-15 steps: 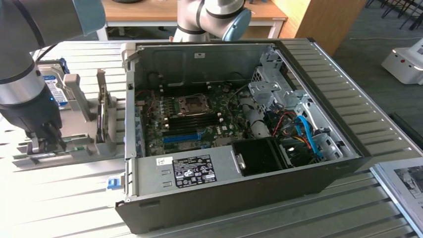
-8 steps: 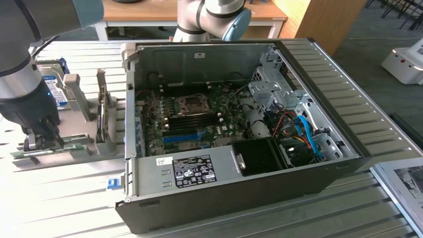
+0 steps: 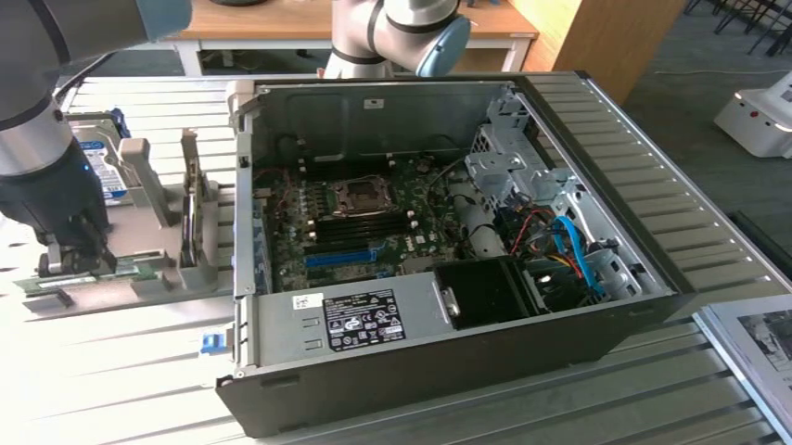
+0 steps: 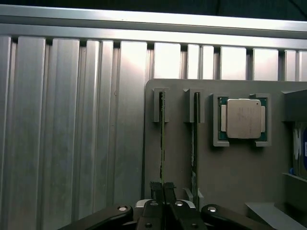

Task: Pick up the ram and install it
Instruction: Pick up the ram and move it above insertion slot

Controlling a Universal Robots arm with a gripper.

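The ram [image 4: 162, 139] stands on edge in a slot of the grey holder [image 4: 230, 167], seen as a thin green line. My gripper [image 4: 163, 190] is shut on its near end, one black finger [image 4: 155, 190] pressed on each side. In the exterior view the gripper [image 3: 74, 258] is lowered onto the holder [image 3: 148, 283] at the exterior view's left, beside the open computer case [image 3: 433, 371], with the ram [image 3: 130, 270] a low green strip by the fingers. The motherboard [image 3: 359, 218] lies exposed inside the case.
A second thin board [image 4: 195, 143] stands edge-on in the neighbouring slot. A processor chip [image 4: 243, 118] sits in a pocket of the holder. A tall green expansion card [image 3: 192, 213] and a hard drive [image 3: 106, 162] stand upright in the holder. The table is ribbed metal [image 4: 72, 120].
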